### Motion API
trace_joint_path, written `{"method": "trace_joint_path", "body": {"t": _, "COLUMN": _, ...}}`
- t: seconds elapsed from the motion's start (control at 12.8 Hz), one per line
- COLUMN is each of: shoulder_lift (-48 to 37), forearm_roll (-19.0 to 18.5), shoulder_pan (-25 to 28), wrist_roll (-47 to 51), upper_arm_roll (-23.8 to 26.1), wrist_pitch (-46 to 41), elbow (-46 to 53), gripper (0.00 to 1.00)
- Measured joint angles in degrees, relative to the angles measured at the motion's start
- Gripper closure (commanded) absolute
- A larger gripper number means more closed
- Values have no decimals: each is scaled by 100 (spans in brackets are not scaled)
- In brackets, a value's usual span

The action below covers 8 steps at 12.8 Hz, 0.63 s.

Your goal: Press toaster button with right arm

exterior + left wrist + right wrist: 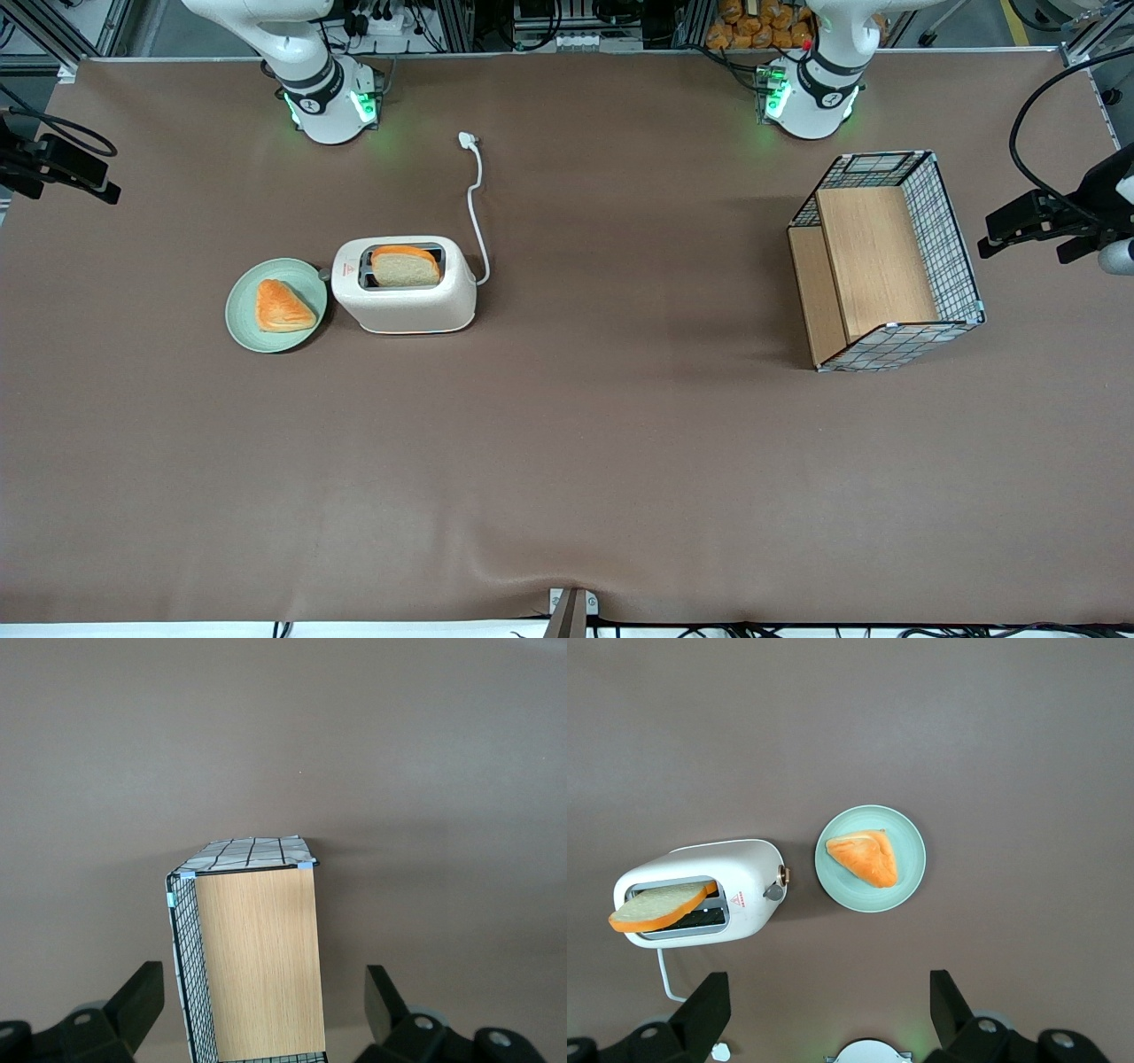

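Observation:
The cream-white toaster (403, 306) stands on the brown table with a bread slice (405, 266) in its dark top slot. It also shows in the right wrist view (744, 868). The toaster button (772, 892) is a small greyish tab on the narrow end face that faces a green plate, just below a small brass knob (782, 873). The right arm's gripper (828, 1010) is open and empty, high above the table and well apart from the toaster. In the front view the gripper (89, 177) shows at the working arm's end of the table.
A green plate (239, 323) with an orange pastry (282, 306) lies right beside the toaster's button end. The white cord and plug (467, 139) run from the toaster toward the arm bases. A wire-and-wood basket (886, 266) stands toward the parked arm's end.

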Motion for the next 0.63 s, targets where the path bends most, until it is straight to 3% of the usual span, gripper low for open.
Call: {"method": "trace_joint_path", "body": {"t": 0.63, "shoulder_lift": 77, "forearm_roll": 56, "shoulder_pan": -7, "wrist_roll": 6, "upper_arm_roll": 15, "wrist_pitch": -13, "elbow": -20, "gripper": 0}}
